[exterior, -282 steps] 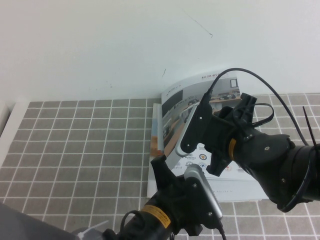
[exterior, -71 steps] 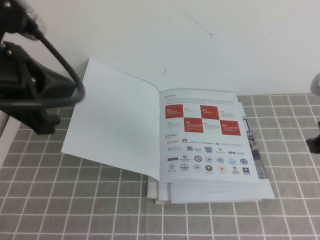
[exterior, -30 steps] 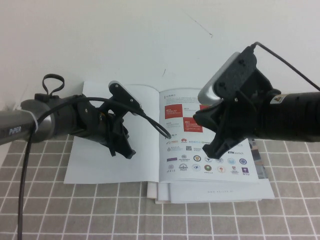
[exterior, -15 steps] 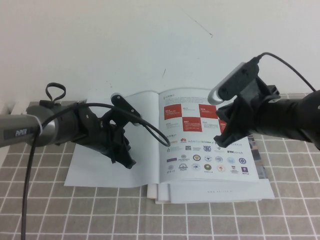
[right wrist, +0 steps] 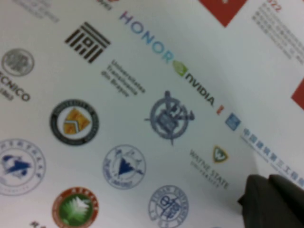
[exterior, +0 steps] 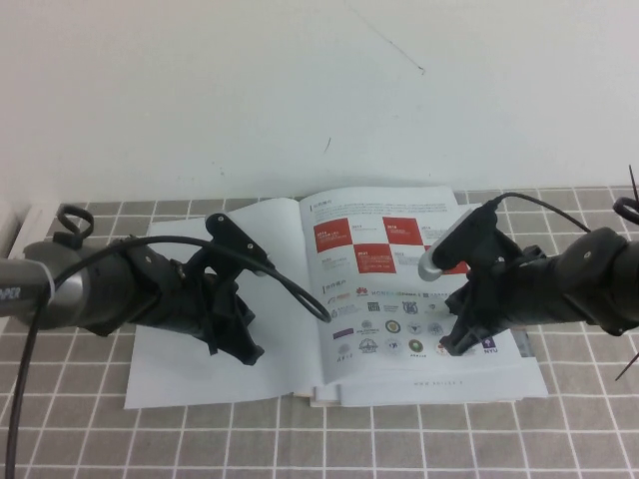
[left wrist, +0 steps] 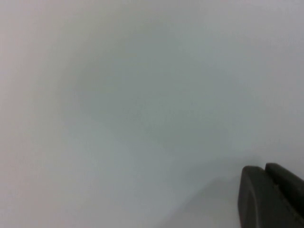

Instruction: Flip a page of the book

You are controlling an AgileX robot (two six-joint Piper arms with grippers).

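The book (exterior: 384,235) lies open on the tiled table. Its page (exterior: 185,374), the large front leaf, lies turned over to the left with its plain white face up. The facing page shows red squares and logo rows. My left gripper (exterior: 247,353) is shut and rests low on the white page; the left wrist view shows its fingers (left wrist: 266,199) together against the white paper (left wrist: 142,104). My right gripper (exterior: 452,346) is shut and sits on the logo rows; the right wrist view shows its fingers (right wrist: 273,202) together on the logo page (right wrist: 128,118).
More thin booklets (exterior: 419,392) stick out under the book at its front edge. The grey tiled surface (exterior: 300,444) runs all around. A white wall (exterior: 300,100) stands right behind the book. A white ledge (exterior: 20,220) is at far left.
Both arms have come down from above the book onto its two open pages. The white leaf, slightly raised a second ago, now lies flatter.
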